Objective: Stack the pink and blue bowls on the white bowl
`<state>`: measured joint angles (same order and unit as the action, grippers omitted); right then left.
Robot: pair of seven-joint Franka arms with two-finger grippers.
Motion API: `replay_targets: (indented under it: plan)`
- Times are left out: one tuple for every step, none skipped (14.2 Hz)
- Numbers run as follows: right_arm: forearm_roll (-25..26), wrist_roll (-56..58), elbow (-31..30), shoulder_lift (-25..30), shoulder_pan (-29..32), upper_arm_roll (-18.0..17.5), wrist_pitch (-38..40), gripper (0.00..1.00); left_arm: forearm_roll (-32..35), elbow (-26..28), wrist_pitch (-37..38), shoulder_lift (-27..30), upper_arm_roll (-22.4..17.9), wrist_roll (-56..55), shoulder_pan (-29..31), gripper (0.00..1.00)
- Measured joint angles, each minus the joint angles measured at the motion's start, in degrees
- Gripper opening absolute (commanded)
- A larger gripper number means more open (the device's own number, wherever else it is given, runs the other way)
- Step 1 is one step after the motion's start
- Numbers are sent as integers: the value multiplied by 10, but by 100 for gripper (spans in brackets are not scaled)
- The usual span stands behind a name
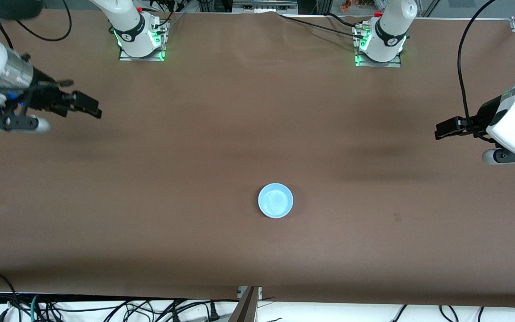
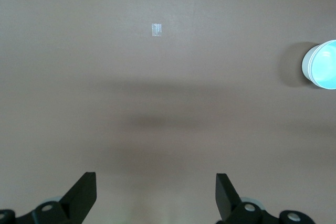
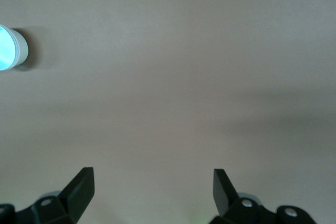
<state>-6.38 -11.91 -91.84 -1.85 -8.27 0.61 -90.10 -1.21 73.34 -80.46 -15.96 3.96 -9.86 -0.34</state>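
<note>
A single small round light sky-blue plastic bowl [image 1: 275,200] is seen on the brown table [image 1: 150,201], about midway between the arms' ends, with a pale rim showing under it. The left gripper [image 1: 438,132] and right gripper [image 1: 98,112] are both hung well apart from it, fingers spread wide, nothing held.

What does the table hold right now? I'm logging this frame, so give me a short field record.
bowls in view: one stack, blue bowl on top; whitish rim below it in the left wrist view
stack place: mid-table, toward the front camera
left gripper: open, holding nothing, over the left arm's end
right gripper: open, holding nothing, over the right arm's end
surface: brown table
</note>
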Motion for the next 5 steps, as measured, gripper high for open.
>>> replay_targets:
  plan:
    - [10,10,-9,11,-1,0,-1,100,0,0,0,0,0,0,0,100]
    - [17,22,-12,16,-1,0,-2,100,0,0,0,0,0,0,0,100]
    - [21,35,-12,16,-1,0,-4,100,0,0,0,0,0,0,-1,100]
    - [23,47,-12,15,-1,0,-5,100,0,0,0,0,0,0,-1,100]
    - [26,59,-12,15,-1,0,-7,100,0,0,0,0,0,0,-2,100]
